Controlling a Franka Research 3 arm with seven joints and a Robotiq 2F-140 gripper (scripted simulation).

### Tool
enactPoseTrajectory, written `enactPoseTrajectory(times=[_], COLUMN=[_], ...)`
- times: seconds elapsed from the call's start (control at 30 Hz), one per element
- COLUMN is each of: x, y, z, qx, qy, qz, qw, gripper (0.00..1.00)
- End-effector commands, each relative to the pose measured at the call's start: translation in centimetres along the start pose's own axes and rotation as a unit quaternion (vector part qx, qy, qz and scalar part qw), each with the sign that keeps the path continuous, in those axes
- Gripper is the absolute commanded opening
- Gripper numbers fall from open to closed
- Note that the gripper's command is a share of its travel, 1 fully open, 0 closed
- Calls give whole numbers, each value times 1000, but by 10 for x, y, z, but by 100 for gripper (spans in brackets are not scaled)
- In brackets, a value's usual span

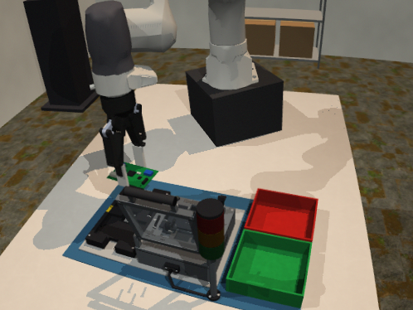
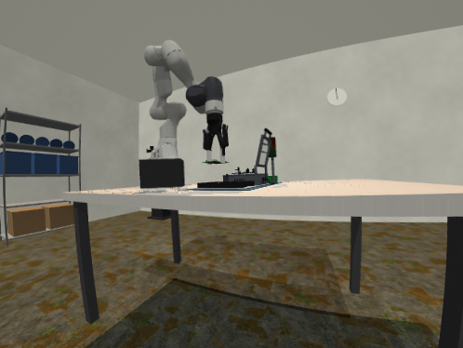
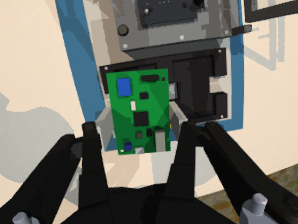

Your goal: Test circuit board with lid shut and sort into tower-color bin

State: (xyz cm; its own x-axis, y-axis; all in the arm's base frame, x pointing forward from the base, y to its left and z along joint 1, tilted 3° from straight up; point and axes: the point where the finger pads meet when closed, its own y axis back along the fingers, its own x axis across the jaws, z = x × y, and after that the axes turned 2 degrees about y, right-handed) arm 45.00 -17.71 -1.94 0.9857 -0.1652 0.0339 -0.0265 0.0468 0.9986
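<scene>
While my pincer (image 1: 130,173) hangs above the tray end of the blue mat (image 1: 75,248), it grips the circuit board (image 1: 138,174) across its width, one finger on each long edge. My fingers stand partly closed, clamped on the board, which is lifted clear of the table (image 1: 265,166).

In the wrist view, the board (image 3: 140,111) lies flat and face up between my two fingers. Its blue part sits at the end away from my palm, and a small white part shows at the end nearest my palm. Below the board lies the black tray (image 3: 202,83), partly covered by it. Beyond the tray sits the grey tester (image 3: 173,3).

In the top view, the tester (image 1: 166,253) rests on the blue mat with its clear lid (image 1: 159,220) raised and tilted. A black handle bar (image 1: 147,195) runs along the lid's upper edge. The signal tower (image 1: 211,230) stands just beside the tester; I cannot tell that any of its bands is lit. The red bin (image 1: 282,215) and the green bin (image 1: 267,265) stand touching each other, on the mat, on the side past the tower. Both bins are upright.

In the exterior view, my pincer (image 2: 216,159) holds the board (image 2: 213,162) level, well above the table top.
</scene>
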Motion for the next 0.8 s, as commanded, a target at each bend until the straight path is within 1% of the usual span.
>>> enactPoseTrajectory(times=[0.0,0.17,0.37,0.43,0.53,0.77], x=[0,0,0,0,0,0], y=[0,0,0,0,0,0], z=[-1,-1,-1,-1,-1,-1], qx=[2,2,2,2,2,2], qy=[-46,-97,-163,-163,-203,-266], qz=[1,1,1,1,1,1], qw=[999,995,987,987,979,964], gripper=[46,46,46,46,46,46])
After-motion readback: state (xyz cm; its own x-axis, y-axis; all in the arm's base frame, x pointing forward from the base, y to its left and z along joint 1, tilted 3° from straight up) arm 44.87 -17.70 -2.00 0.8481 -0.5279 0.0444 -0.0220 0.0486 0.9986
